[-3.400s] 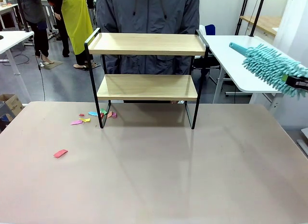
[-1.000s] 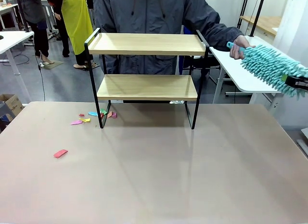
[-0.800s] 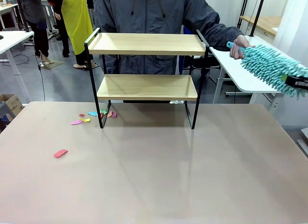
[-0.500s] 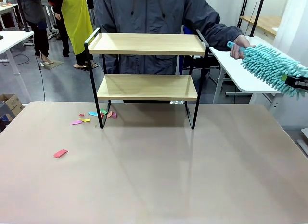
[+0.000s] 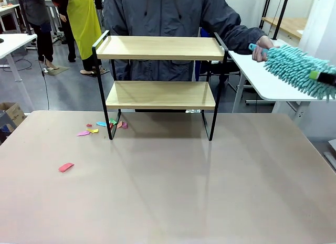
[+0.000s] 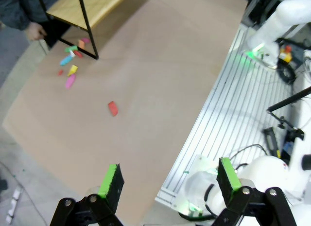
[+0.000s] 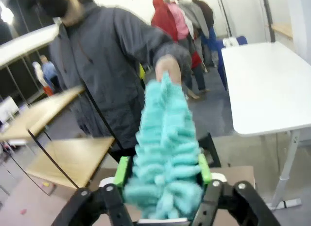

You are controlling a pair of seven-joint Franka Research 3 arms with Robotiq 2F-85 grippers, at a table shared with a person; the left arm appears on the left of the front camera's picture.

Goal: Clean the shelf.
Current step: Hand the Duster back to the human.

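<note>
In the front view we find the shelf (image 5: 160,71) well to the left of the right gripper (image 5: 326,79); we judge it rigid, light, best held by its black side rails. The teal duster (image 5: 294,68), soft and compressible, lies between that gripper's pads while a person's hand (image 5: 261,46) grips its handle. In the left wrist view the left gripper (image 6: 169,183) stands wide apart, empty, the shelf far ahead. In the right wrist view the pads (image 7: 122,171) flank the duster's fluff, parted rather than clamped.

Left pincer (image 6: 167,184): jaws spread wide, holding nothing. Right pincer (image 7: 163,180): jaws apart, raised at the right side. Person's hand (image 5: 261,46) extended toward it.
</note>
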